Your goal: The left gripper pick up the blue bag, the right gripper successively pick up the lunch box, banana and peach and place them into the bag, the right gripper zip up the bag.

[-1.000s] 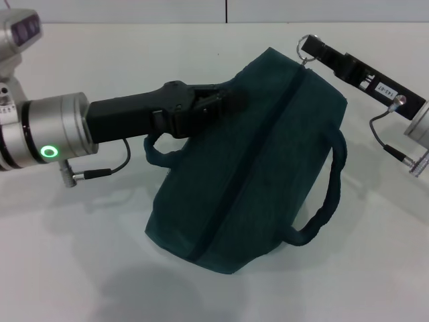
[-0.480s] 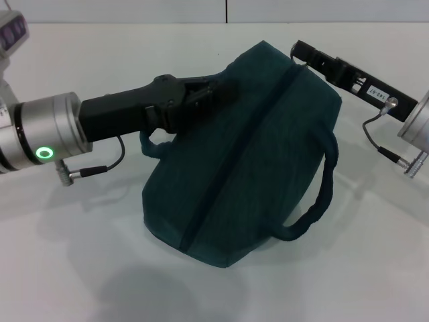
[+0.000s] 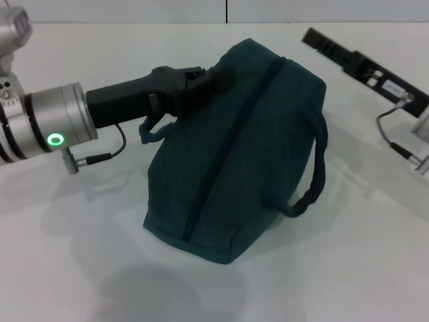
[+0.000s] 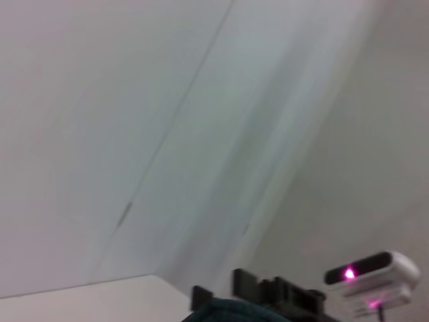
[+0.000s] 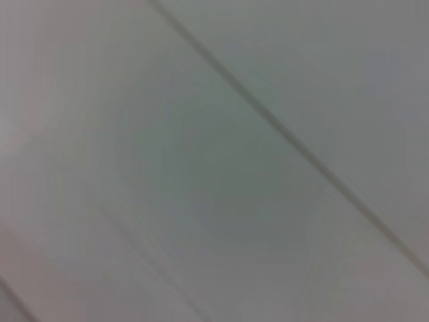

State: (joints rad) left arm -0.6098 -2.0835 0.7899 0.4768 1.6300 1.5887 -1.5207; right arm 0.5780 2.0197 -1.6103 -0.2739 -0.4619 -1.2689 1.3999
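The blue bag (image 3: pixel 248 154) stands tilted on the white table (image 3: pixel 80 255), with its zip line (image 3: pixel 231 137) running closed along the top. My left gripper (image 3: pixel 213 79) is shut on the bag's upper left edge and holds it up. One handle (image 3: pixel 316 168) hangs on the right, the other (image 3: pixel 150 130) loops under my left gripper. My right gripper (image 3: pixel 312 37) is at the far right, a short way off the bag's top corner and not touching it. The bag's top edge (image 4: pixel 231 310) shows in the left wrist view. The lunch box, banana and peach are out of view.
The right arm's cable and connector (image 3: pixel 402 151) hang at the right edge. The left arm's silver wrist with a green light (image 3: pixel 55 139) reaches in from the left. The right wrist view shows only blurred pale surfaces.
My right gripper has come off the zip pull at the bag's top corner and drawn back to the right. My left gripper has tipped the bag more upright and shifted it left.
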